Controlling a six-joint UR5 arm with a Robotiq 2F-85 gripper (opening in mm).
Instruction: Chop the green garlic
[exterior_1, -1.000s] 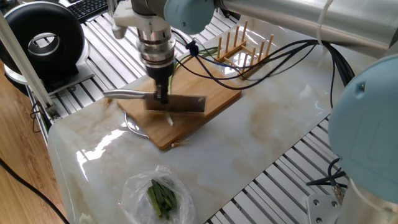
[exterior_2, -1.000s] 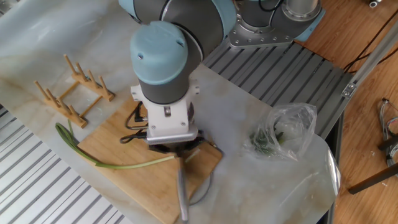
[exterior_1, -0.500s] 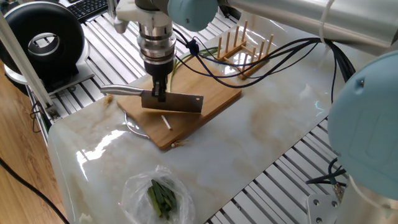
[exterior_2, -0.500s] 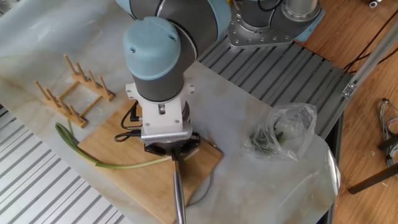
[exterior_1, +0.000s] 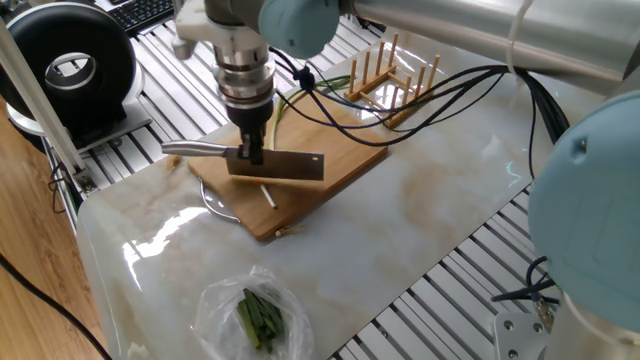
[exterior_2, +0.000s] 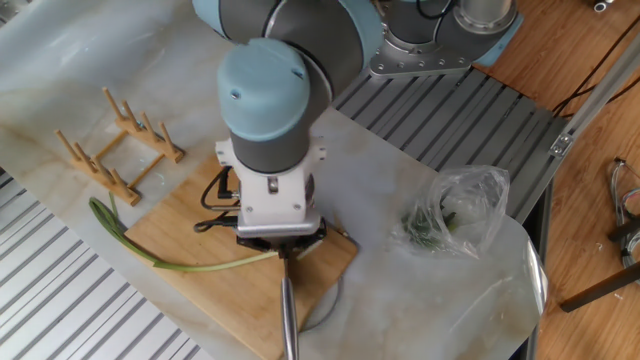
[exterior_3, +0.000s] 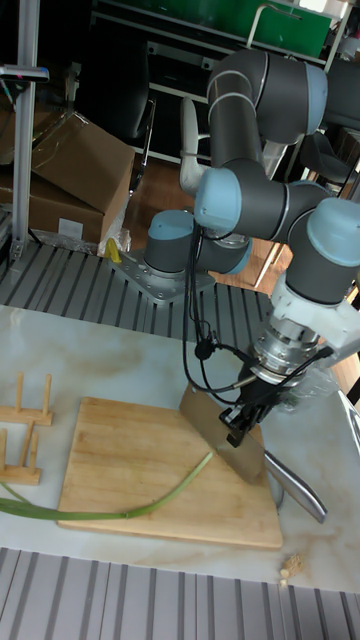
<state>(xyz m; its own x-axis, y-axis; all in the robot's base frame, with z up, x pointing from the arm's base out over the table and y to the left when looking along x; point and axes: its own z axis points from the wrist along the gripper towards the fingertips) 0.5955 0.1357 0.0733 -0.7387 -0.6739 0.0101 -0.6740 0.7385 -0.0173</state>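
My gripper (exterior_1: 251, 156) is shut on a cleaver (exterior_1: 286, 167), its blade on edge over the wooden cutting board (exterior_1: 335, 160) and its steel handle (exterior_1: 195, 150) pointing left. A short white cut stick of green garlic (exterior_1: 267, 195) lies on the board just in front of the blade. The long green garlic stalk (exterior_2: 190, 266) runs across the board, its pale end at the blade under the gripper (exterior_2: 283, 245) and its leafy tips (exterior_2: 103, 214) off the board's edge. In the tall view the blade (exterior_3: 215, 425) stands at the stalk's (exterior_3: 150, 504) end, below the gripper (exterior_3: 240, 425).
A wooden peg rack (exterior_1: 392, 75) stands behind the board. A clear plastic bag of dark green leaves (exterior_1: 258, 317) lies on the marble top near its front. Black cables (exterior_1: 400, 105) trail from the wrist over the board. Slotted metal rails border the table.
The cleaver moved slightly sideways, uncovering the short cut stick. The gripper then shifted slightly along the stalk, still holding the knife.
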